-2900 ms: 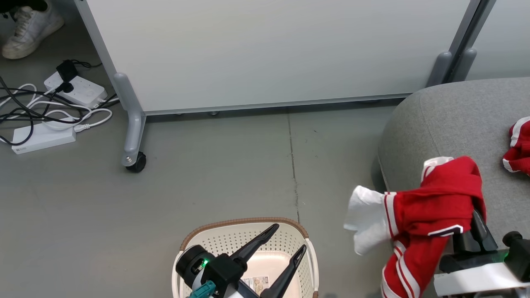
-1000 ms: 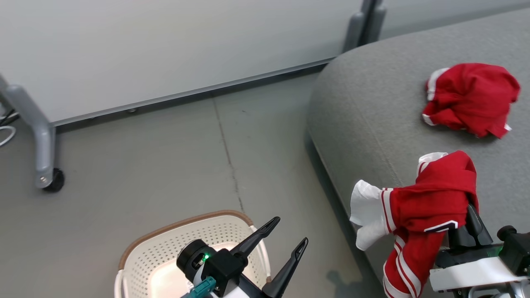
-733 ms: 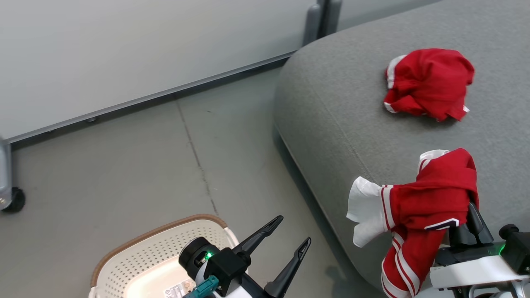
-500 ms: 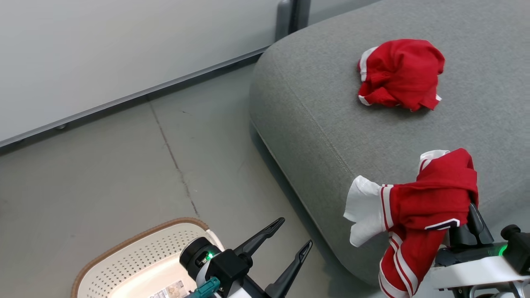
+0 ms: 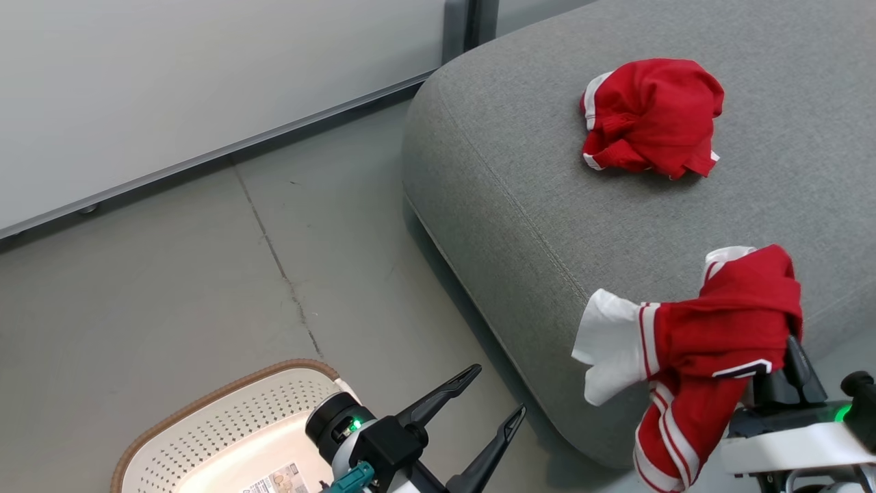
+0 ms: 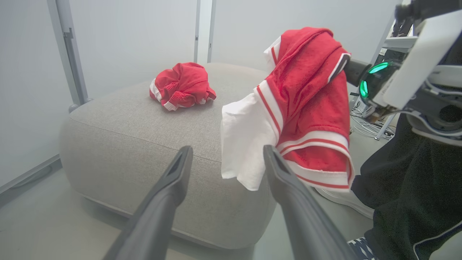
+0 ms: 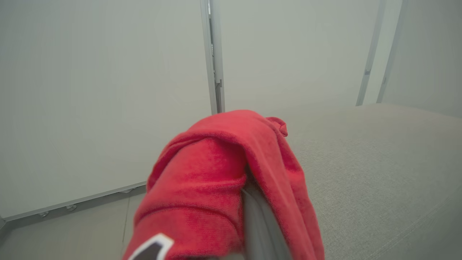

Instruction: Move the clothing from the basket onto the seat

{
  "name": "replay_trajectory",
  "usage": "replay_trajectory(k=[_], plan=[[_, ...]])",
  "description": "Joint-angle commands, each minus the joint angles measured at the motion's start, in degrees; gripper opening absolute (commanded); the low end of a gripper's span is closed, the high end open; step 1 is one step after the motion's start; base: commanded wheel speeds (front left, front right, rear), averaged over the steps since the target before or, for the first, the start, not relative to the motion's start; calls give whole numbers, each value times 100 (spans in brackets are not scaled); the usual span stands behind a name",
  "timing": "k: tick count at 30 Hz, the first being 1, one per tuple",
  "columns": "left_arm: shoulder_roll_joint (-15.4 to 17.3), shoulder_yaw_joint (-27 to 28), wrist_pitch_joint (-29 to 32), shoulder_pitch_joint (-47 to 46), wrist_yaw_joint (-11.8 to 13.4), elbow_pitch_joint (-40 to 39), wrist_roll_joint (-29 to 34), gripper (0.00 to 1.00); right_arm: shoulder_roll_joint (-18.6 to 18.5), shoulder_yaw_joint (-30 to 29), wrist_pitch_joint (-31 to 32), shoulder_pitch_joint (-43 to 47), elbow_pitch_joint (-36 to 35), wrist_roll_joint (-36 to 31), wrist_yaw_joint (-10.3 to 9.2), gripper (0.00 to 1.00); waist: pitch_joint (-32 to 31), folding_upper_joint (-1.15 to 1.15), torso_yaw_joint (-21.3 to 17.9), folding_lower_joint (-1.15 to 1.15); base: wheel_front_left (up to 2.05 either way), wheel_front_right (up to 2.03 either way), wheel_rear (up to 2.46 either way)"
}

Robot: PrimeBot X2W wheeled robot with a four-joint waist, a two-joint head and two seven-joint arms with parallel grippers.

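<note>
Since a moment before, the robot had turned toward the seat [image 5: 534, 171]. Its right gripper [image 5: 787, 357] was closed on a red-and-white shirt [image 5: 712, 335], held at the seat's near edge. Its left gripper [image 5: 501, 389] stood wide and empty beside the basket [image 5: 226, 424]. Another red bundle [image 5: 650, 116] already lay on the seat. Carrying was nearly done, I judged; next, reach further in and release.

Smooth grey floor [image 5: 137, 294], probably concrete, before pale partition panels [image 5: 205, 75].
</note>
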Motion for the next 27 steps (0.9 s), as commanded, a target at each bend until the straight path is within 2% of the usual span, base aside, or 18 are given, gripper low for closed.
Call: replay_trajectory(k=[1, 5, 9, 17, 21, 24, 27], plan=[[17, -6, -3, -71, -2, -4, 0, 100, -20, -43, -30, -104, -88, -57, 2, 0, 2, 0, 50, 0, 0, 0, 0], [4, 44, -3, -126, -2, -54, 20, 100, -20, -116, -29, -356, -263, -170, 2, 0, 128, 0, 160, 0, 0, 0, 0], [87, 29, -3, -197, -2, -110, 52, 100, -83, -270, -29, -709, -393, 1, 2, 0, 356, 0, 233, 0, 0, 0, 0], [507, -211, -3, -565, -2, -235, 73, 100, -572, -904, -29, -2118, -671, 150, 2, 0, 1188, 0, 442, 0, 0, 0, 0], [727, -366, -3, -792, -2, -303, 69, 100, -849, -1163, -28, -2936, -465, 396, 2, 0, 1584, 0, 514, 0, 0, 0, 0], [887, -488, -3, -975, -2, -362, 69, 100, -1032, -1367, -30, -3625, -44, 863, 2, 0, 1864, 0, 560, 0, 0, 0, 0], [990, -601, -3, -1141, -2, -420, 21, 100, -1312, -1516, -29, -4227, 414, 1039, 2, 0, 2133, 0, 618, 0, 0, 0, 0]])
